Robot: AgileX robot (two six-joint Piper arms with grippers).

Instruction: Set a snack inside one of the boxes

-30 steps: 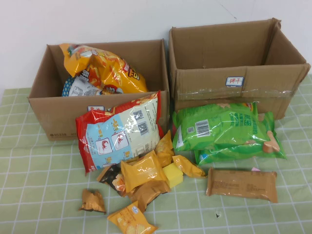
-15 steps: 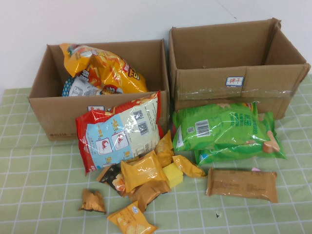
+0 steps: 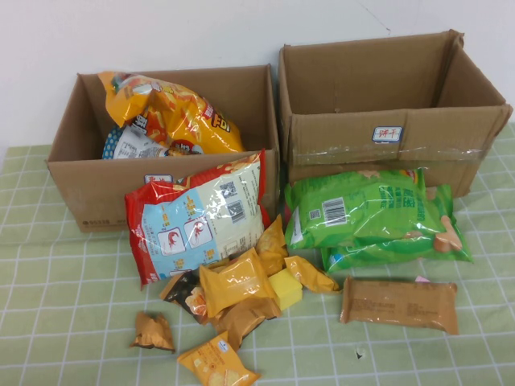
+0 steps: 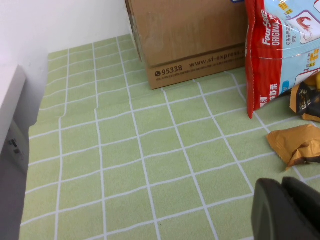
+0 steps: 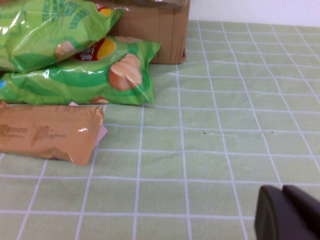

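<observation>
Two open cardboard boxes stand at the back. The left box (image 3: 88, 193) holds a yellow chip bag (image 3: 173, 112); the right box (image 3: 386, 137) shows no contents. In front lie a red-and-white bag (image 3: 197, 217), green bags (image 3: 362, 213), a brown pack (image 3: 400, 303) and several small yellow packets (image 3: 233, 281). Neither gripper shows in the high view. My left gripper (image 4: 281, 184) is shut and empty above the mat, near a small brown packet (image 4: 297, 145). My right gripper (image 5: 282, 191) is shut and empty, to the side of the brown pack (image 5: 47, 132).
A green checked mat (image 3: 64, 305) covers the table. A white wall runs behind the boxes. In the left wrist view the left box (image 4: 190, 40) and red bag (image 4: 280, 45) stand ahead. The table's edge (image 4: 15, 145) shows to one side there.
</observation>
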